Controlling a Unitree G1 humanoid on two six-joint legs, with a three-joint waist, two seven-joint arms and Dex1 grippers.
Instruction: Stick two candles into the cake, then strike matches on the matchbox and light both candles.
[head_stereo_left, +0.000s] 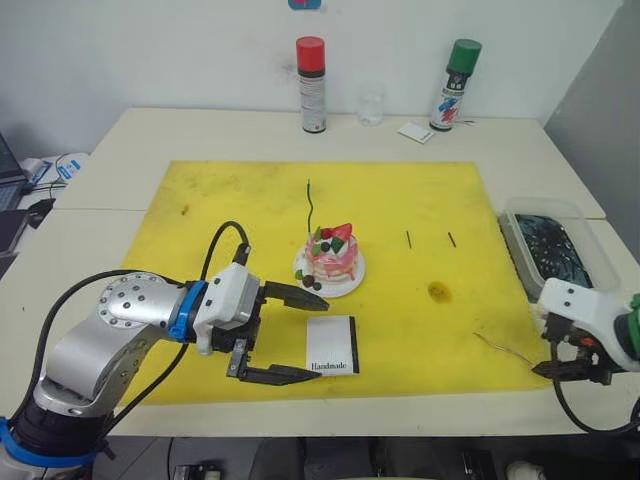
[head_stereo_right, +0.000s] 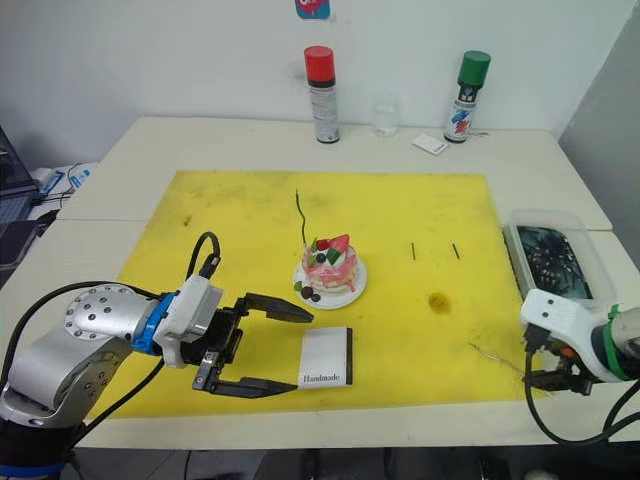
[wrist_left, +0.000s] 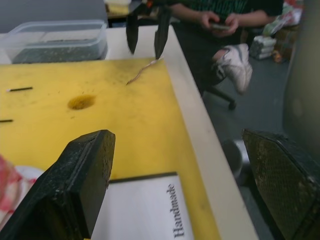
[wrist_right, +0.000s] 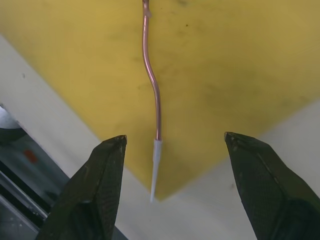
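Right gripper (wrist_right: 167, 187), jaws spread, straddles the thin, light, bendy yellowish candle (wrist_right: 151, 75) at the mat's (head_stereo_left: 250, 190) five o'clock corner; pinch gently near its white end.

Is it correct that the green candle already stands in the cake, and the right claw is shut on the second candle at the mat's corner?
Not quite. The green candle does stand in the cake, but the right claw is open. In the right wrist view the second candle lies on the mat, untouched between the fingers.
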